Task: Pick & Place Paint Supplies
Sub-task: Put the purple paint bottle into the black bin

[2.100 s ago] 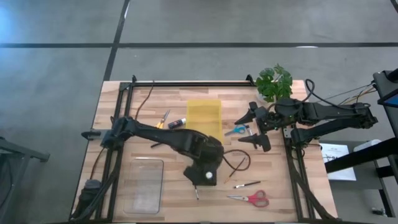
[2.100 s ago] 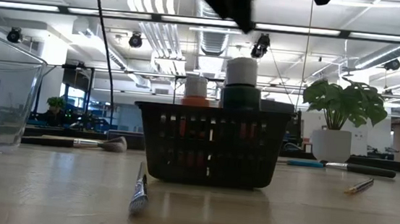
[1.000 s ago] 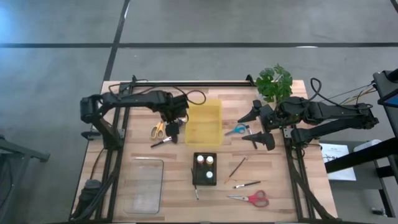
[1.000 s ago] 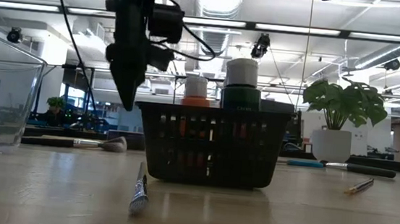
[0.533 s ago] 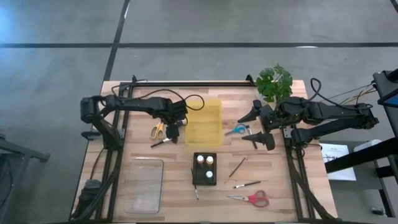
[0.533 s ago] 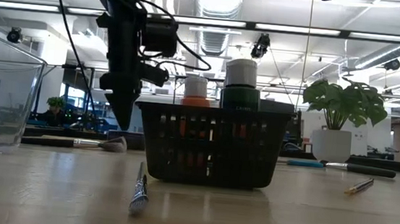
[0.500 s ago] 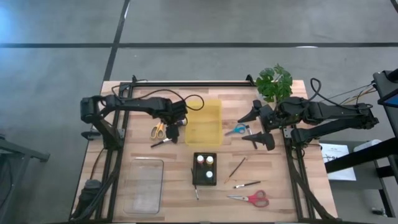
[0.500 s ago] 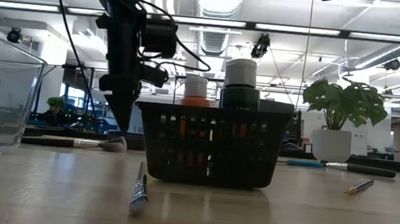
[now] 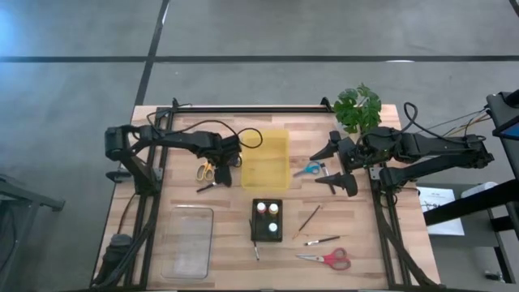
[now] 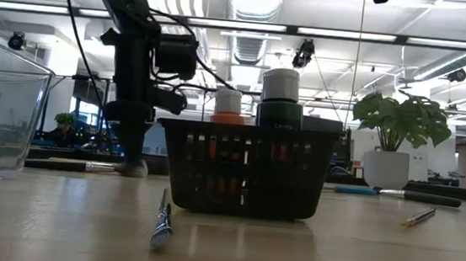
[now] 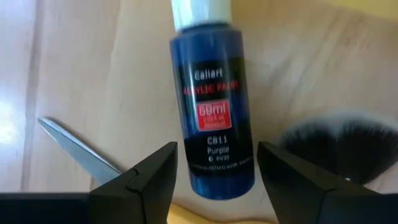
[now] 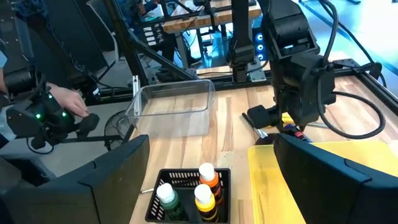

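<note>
- Left end effector (image 9: 225,168) is low over the far-left part of the wooden worktop (image 9: 219,243); in the left wrist view its two dark fingers (image 11: 155,180) are spread, one on each side of a dark blue paint bottle with a white cap (image 11: 214,106) lying flat on the wood. The fingers do not visibly touch the bottle, so it reads as released, nothing grasped.
- Just beside that bottle lie the fanned black bristles of a broad brush (image 11: 339,146) and the metal blade of yellow-handled scissors (image 9: 205,169).
- From table height the left arm comes straight down just left of the basket, its tip close to the worktop beside the broad brush.
- Right end effector (image 9: 334,165) hangs at the far-right side near a potted green plant (image 9: 357,107), fingers wide apart and empty, above blue-handled scissors (image 9: 307,169).
- A yellow translucent plastic bin (image 9: 266,160) stands at the far middle, just right of the left end effector.
- A small black mesh basket (image 9: 268,220) sits near the centre, holding orange, yellow and green paint bottles with white tops (image 9: 273,229).
- A thin paintbrush (image 9: 255,251) lies just in front of the basket; two more thin brushes (image 9: 309,219) lie to its right, with red-handled scissors (image 9: 326,259) nearest the front edge.
- A clear rectangular plastic container (image 9: 188,241) rests at the front left.
</note>
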### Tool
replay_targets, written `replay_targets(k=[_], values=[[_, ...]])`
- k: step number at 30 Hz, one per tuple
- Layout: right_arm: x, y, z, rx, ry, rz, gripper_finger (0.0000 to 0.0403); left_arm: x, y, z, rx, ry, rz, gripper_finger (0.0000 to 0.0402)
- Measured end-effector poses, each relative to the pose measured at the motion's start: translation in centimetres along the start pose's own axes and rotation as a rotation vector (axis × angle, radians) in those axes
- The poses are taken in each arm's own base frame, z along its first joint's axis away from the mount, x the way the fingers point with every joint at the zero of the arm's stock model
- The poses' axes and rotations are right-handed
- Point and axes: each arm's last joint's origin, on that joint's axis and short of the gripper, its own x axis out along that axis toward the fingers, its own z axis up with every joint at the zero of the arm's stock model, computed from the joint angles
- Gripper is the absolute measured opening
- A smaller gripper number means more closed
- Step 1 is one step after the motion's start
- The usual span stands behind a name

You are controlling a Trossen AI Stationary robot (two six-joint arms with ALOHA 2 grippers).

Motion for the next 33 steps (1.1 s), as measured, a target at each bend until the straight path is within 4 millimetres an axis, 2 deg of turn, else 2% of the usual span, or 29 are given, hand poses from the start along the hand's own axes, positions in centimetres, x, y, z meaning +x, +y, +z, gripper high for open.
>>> replay_targets(k=[12, 20, 33], values=[[0.0, 0.0, 0.0, -0.001, -0.001, 0.0, 0.0343, 0.2, 0.0, -0.2, -0.01, 0.001, -0.002, 0.0128], [0.0, 0.0, 0.0, -0.016, 0.0, 0.0, 0.0343, -0.8, 0.1, -0.2, -0.029, -0.027, 0.0, 0.0125], [0.2, -0.1, -0.1, -0.022, 0.009, -0.002, 0.0343, -5.2, 0.4, -1.0, -0.048, -0.174, 0.003, 0.0125]])
